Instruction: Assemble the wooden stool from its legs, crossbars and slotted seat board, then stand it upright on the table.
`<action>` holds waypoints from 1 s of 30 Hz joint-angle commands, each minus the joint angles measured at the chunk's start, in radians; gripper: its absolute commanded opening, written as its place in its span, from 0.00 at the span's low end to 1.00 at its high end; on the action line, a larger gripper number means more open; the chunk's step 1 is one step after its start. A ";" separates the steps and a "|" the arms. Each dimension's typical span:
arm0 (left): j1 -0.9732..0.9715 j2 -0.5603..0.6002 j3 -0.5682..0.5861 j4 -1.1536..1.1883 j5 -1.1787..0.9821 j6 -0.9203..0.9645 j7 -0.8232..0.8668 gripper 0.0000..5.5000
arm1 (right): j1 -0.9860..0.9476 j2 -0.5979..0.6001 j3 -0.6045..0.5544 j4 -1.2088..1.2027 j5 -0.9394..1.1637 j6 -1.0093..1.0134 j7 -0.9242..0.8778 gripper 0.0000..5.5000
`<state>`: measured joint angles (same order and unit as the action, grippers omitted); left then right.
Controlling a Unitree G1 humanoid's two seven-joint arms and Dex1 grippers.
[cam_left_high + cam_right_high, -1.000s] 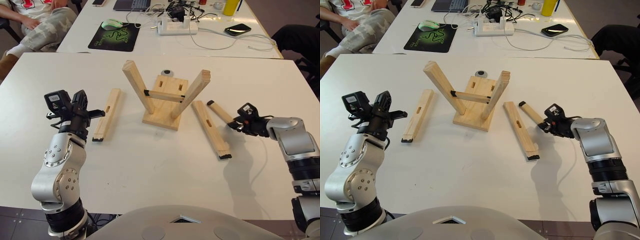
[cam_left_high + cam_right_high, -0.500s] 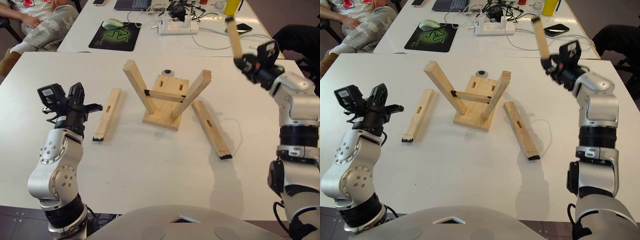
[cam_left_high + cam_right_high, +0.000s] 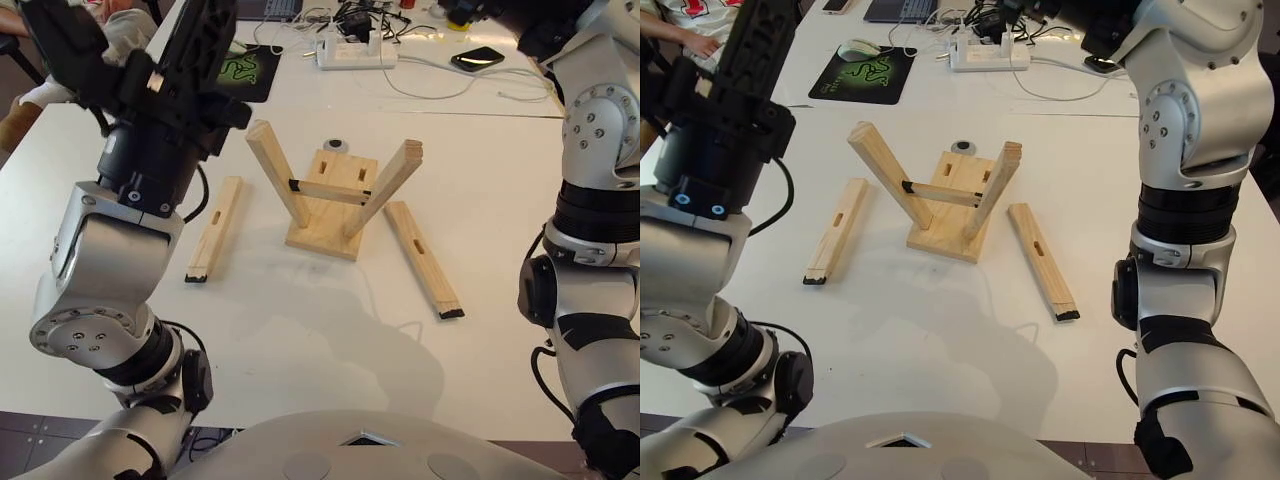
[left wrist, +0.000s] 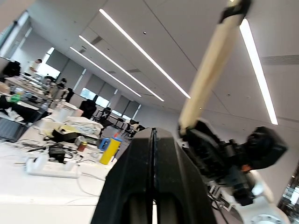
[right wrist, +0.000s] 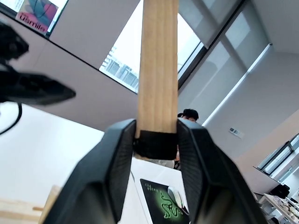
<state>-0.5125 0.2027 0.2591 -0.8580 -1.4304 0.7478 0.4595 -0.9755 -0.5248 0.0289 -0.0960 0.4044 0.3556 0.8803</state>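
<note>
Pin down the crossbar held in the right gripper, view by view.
Left eye view: not in it.
Right eye view: not in it.
Left wrist view: the crossbar rises from the right gripper, slanting across the ceiling lights.
Right wrist view: the crossbar is clamped between the fingers, against the window.
Shared landmark: the mouse pad, also at.

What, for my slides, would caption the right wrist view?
Right gripper shut on the black-capped end of a wooden crossbar.
</note>
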 commanded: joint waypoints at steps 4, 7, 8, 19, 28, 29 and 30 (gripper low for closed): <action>-0.066 0.077 -0.112 -0.001 -0.118 -0.088 0.100 0.20 | 0.070 -0.005 0.049 -0.055 -0.033 0.030 0.003 0.25; -0.034 0.106 -0.122 0.006 -0.131 -0.123 0.108 0.26 | 0.077 -0.003 0.040 -0.054 -0.035 0.035 -0.009 0.25; -0.023 0.114 -0.124 0.008 -0.132 -0.133 0.110 0.28 | 0.077 -0.002 0.036 -0.049 -0.037 0.033 -0.012 0.25; 0.047 0.193 -0.052 0.079 -0.184 -0.258 0.061 0.58 | 0.121 -0.007 0.030 -0.094 -0.025 0.050 -0.018 0.25; 0.014 0.206 -0.070 0.088 -0.232 -0.331 0.080 0.59 | 0.140 -0.008 0.042 -0.119 -0.020 0.058 0.015 0.25; 0.014 0.207 -0.073 0.088 -0.234 -0.338 0.081 0.59 | 0.140 -0.007 0.043 -0.121 -0.019 0.057 0.017 0.25; 0.014 0.208 -0.075 0.089 -0.234 -0.342 0.082 0.55 | 0.140 -0.005 0.042 -0.124 -0.017 0.057 0.019 0.25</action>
<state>-0.4798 0.4017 0.1938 -0.7719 -1.6560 0.4194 0.5309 -0.8361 -0.5269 0.0658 -0.2014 0.3706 0.4070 0.8856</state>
